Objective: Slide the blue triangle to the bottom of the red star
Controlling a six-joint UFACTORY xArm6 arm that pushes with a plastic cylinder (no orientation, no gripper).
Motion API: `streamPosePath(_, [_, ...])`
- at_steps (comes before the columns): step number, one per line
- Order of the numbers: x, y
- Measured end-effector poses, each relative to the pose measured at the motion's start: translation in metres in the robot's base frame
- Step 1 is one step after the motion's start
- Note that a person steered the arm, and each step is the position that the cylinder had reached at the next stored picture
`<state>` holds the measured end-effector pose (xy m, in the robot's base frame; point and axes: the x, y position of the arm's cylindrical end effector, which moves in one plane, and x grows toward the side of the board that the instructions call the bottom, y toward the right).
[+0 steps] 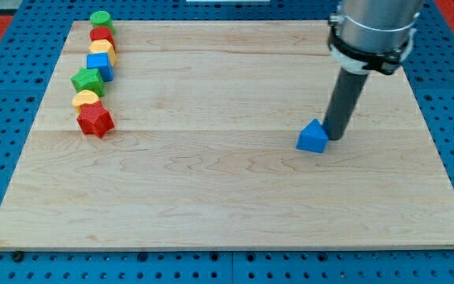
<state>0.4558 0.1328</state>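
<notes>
Pushing just starting: my tip (336, 137), with no fingers, is touching the blue triangle (312, 137); you're seeing the red star (94, 120) well apart leftward.

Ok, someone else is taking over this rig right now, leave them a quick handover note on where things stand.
My tip: down on the board, right against the blue triangle's right side as the view shows it.
Blue triangle: right of the board's centre, far from its goal.
Red star: near the view's left edge, at the bottom of a column of blocks, just below a yellow block.
Done: tip is placed for a leftward push.
Left: slide the triangle across to the spot below the star.
</notes>
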Motion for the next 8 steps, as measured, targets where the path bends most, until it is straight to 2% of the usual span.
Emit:
streamPosePath(3, [0.038, -0.115])
streamPosePath(5, [0.1, -0.17])
streamPosePath(7, [0.101, -0.249])
streamPosePath(8, [0.106, -0.258])
